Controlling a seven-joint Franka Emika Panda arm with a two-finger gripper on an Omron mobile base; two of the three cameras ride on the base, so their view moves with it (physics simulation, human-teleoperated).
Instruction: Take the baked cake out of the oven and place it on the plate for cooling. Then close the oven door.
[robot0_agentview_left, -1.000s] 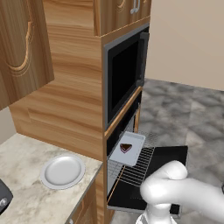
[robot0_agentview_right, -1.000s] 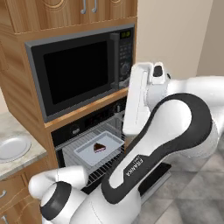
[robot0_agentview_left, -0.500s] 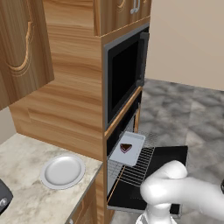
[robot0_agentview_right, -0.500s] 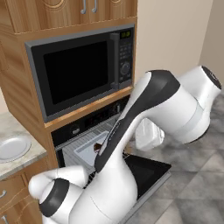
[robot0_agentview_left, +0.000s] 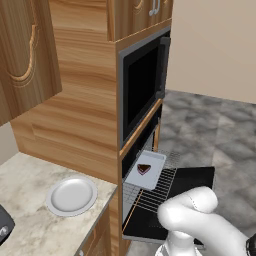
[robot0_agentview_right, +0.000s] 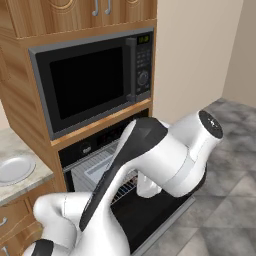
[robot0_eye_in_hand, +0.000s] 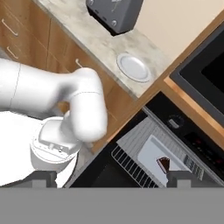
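Meanwhile, hand (robot0_eye_in_hand: 109, 178) wide; wedge-shaped brown cake (robot0_eye_in_hand: 163, 164) on flat grey tray (robot0_eye_in_hand: 151, 158).

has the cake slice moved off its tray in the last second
No. In the left base view the cake sits at the same spot on the grey tray, on the oven rack.
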